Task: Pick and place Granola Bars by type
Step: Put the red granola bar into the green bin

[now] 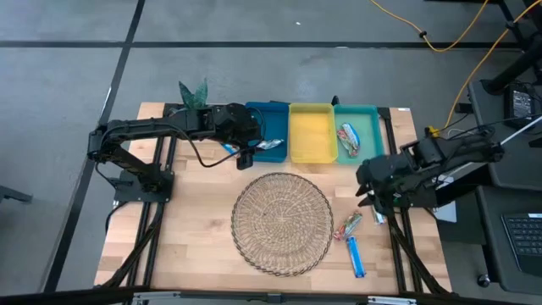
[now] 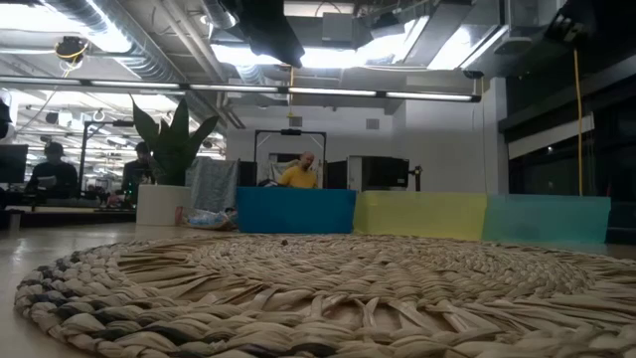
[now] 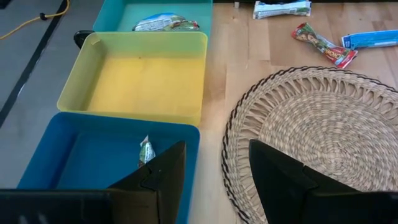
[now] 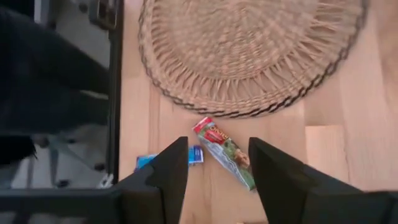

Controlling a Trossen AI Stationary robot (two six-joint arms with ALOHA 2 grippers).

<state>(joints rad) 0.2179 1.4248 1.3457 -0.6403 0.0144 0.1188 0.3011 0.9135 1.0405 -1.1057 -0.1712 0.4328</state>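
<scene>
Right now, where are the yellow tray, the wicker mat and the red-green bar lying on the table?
yellow tray (image 1: 311, 134): high view, bare floor.
wicker mat (image 1: 282, 222): high view, woven centre.
red-green bar (image 4: 225, 152): right wrist view, wrapper's middle.

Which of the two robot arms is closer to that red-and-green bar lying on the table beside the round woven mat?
The right. The right gripper hangs open high above the red-green bar, while the left gripper, also open, is across the table by the blue tray, beyond the wicker mat.

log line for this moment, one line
left gripper: open, empty, at blue tray | right gripper: open above red-green bar | wicker mat: bare
</scene>
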